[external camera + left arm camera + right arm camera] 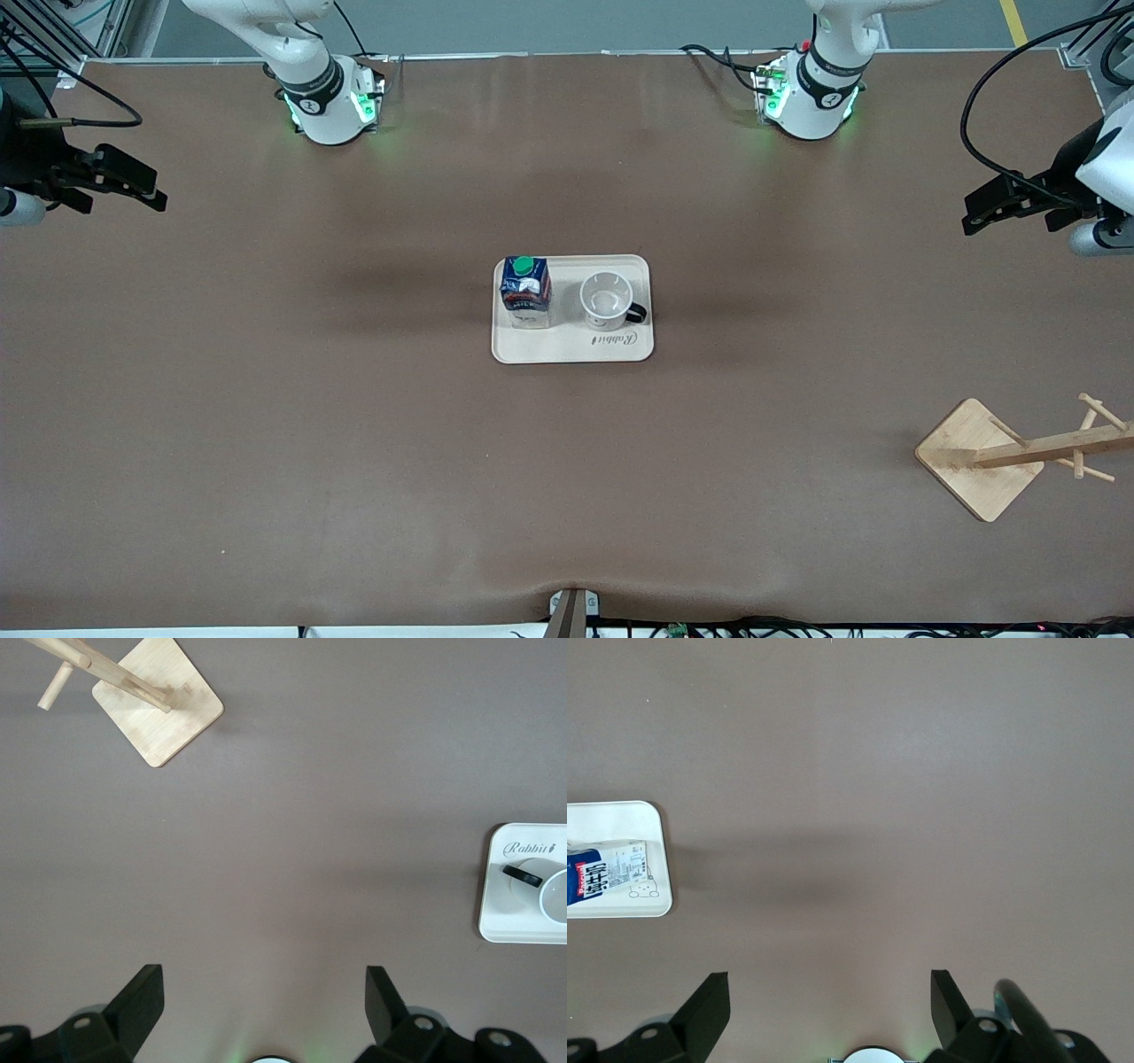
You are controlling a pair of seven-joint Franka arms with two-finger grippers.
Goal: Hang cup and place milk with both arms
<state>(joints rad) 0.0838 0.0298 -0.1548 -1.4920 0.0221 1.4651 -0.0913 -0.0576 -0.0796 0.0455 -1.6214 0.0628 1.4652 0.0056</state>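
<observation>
**Mia:** Cup (607,299) and milk (525,291) stood side by side on the pale tray (572,351) in the middle of the table. The cup stood toward the left arm's end, with its black handle (636,313) sticking out at about four o'clock in the front view.

**Ben:** How would they feel to hold?

**Mia:** I think the cup was hard, light and a bit slippery. The rim or the thin handle looked like good places to pinch. The milk was a small box with a green cap (524,264). It might squash, so a soft squeeze on its flat sides would be best.

**Ben:** Any words?

**Mia:** The tray said "Rabbit". The milk had red and white writing, too small to read.

**Ben:** And the grippers?

**Mia:** Both waited over bare table, well apart from the tray. The left gripper (264,992) had its fingers spread wide, holding nothing. The right gripper (830,994) did too. The wooden rack (1019,454) stood at about four o'clock from the tray.
</observation>
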